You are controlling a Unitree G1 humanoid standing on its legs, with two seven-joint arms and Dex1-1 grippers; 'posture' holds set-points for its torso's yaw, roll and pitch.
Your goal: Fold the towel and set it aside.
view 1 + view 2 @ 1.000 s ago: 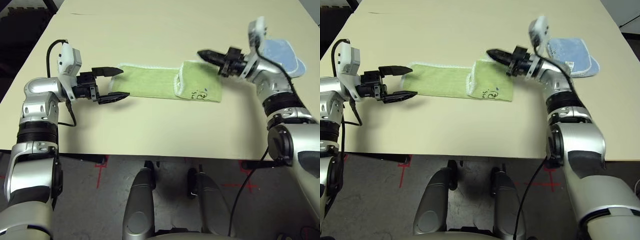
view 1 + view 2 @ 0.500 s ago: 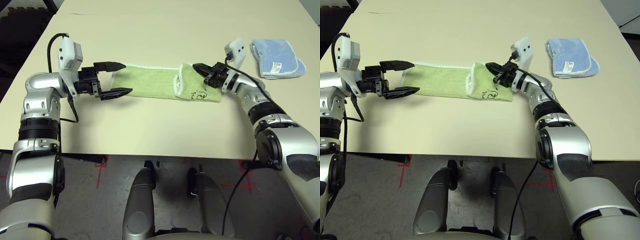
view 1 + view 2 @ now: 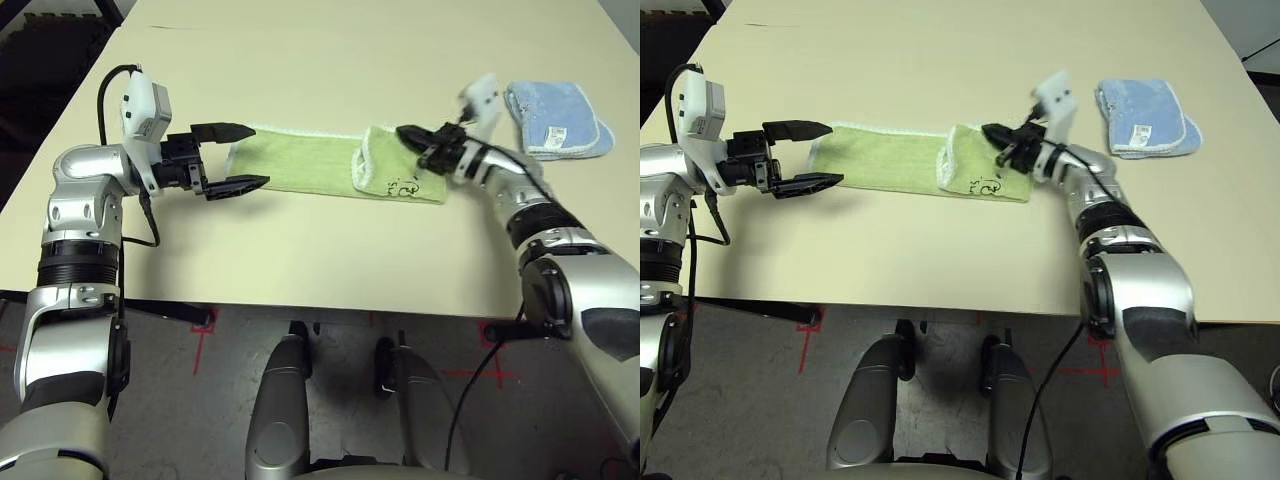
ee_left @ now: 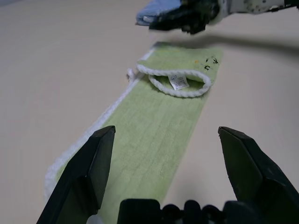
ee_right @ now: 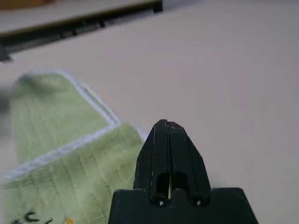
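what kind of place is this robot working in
Probably a robotics lab or test area: red tape marks on the grey floor, a large plain table, and just two small cloths laid out on it, green and blue.

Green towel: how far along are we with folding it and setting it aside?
Partly folded: the green towel lies as a long strip, its right end folded back over it. The closed right gripper is above that fold; the open left gripper is at the other end. Left to do: finish folding, then set it aside.
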